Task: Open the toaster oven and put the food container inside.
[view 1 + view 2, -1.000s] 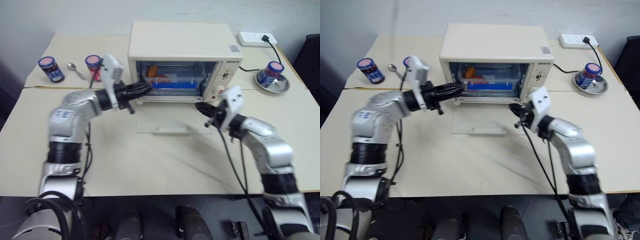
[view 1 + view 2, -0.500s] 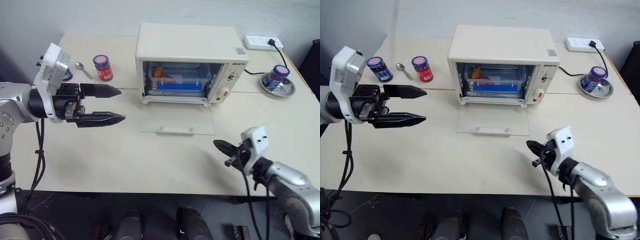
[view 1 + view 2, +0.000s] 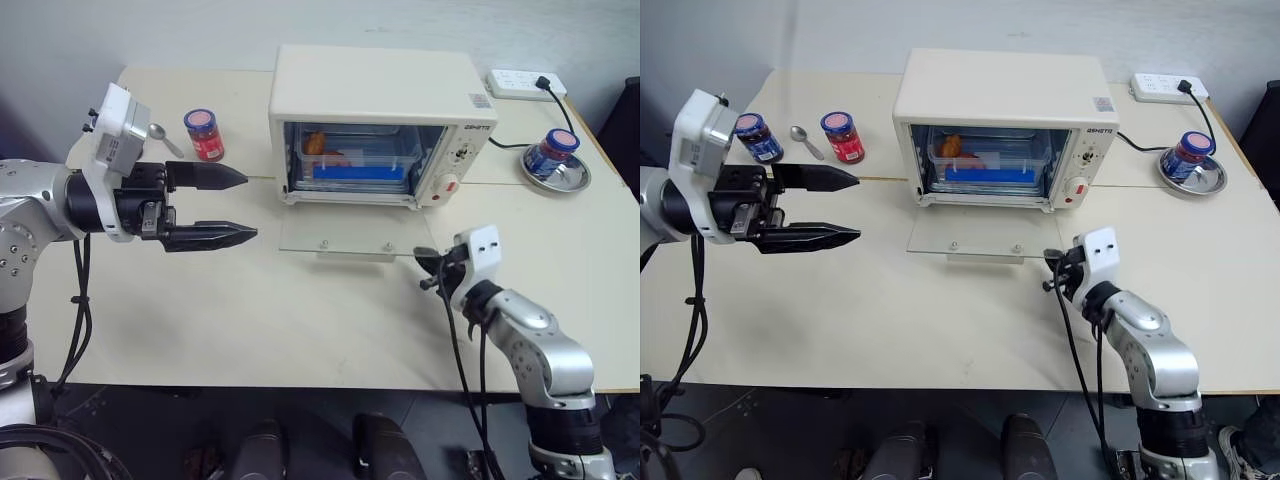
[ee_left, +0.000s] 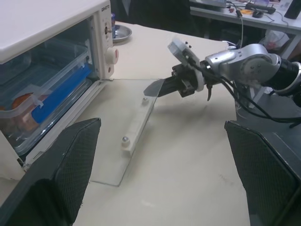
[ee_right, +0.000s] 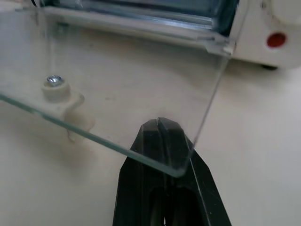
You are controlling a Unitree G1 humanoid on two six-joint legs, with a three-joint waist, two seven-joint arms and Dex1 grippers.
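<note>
Progress well on: food container (image 3: 357,160) already inside toaster oven (image 3: 378,125), glass door (image 3: 352,236) not yet shut, tilted partly up off the tabletop (image 3: 250,320). Nearest, right gripper (image 3: 426,269) clenched, tip tucked under the door's near right corner, pointing level toward the oven just beyond; likely lifting the door closed. Farther off to the side, left gripper (image 3: 235,205) released wide, holding nothing, raised and level, well apart from the oven, red-labelled jar (image 3: 204,135) just behind.
</note>
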